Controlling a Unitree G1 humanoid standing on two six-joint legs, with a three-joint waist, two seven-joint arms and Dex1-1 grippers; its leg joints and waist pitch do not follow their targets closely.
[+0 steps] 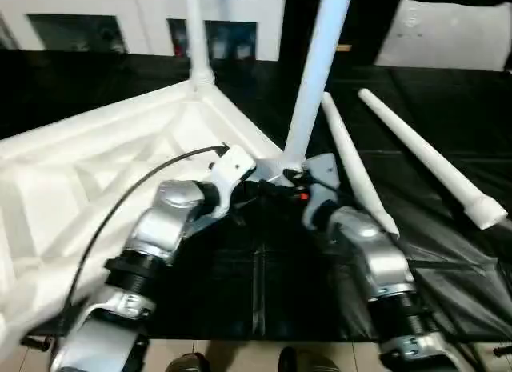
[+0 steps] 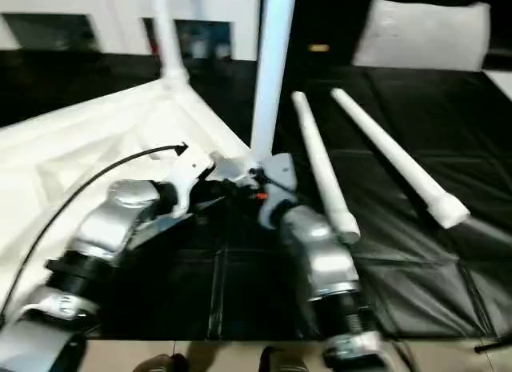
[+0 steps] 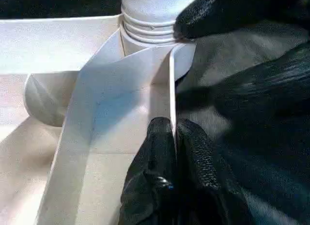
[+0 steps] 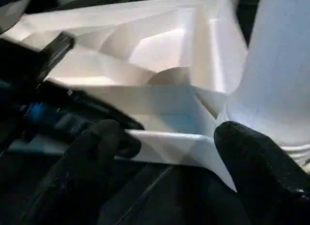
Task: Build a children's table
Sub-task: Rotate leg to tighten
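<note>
Head and wrist views of the near corner of the tabletop (image 1: 96, 172), which lies ribbed underside up on the black mat (image 1: 432, 252), ahead and to my left. Two legs already stand upright in corner sockets: the far leg (image 1: 196, 36) and the near leg (image 1: 316, 76), the latter rising from the corner directly in front of both wrists. My left gripper (image 3: 175, 138) is pinched shut on the thin upright rim of the tabletop, just beside the socket that carries the near leg; in the left wrist view the ringed base of the leg (image 3: 155, 17) sits just beyond my fingertips along that rim. My right gripper (image 4: 174, 138) stands wide, one finger (image 4: 92, 152) on either side of the corner point, holding nothing; the leg base lies just beside its other finger (image 4: 261, 162). Two loose legs (image 1: 356, 168) and (image 1: 428, 160) lie flat on the mat to my right, roughly parallel, their long axes running away from me and slightly leftward, thick socket ends toward me. The nearer of the two lies touching or just beside my right forearm, so the right arm is plainly the closer for the next pick; I judge it must swing outward to its thick end, while the left goes on steadying the top.
</note>
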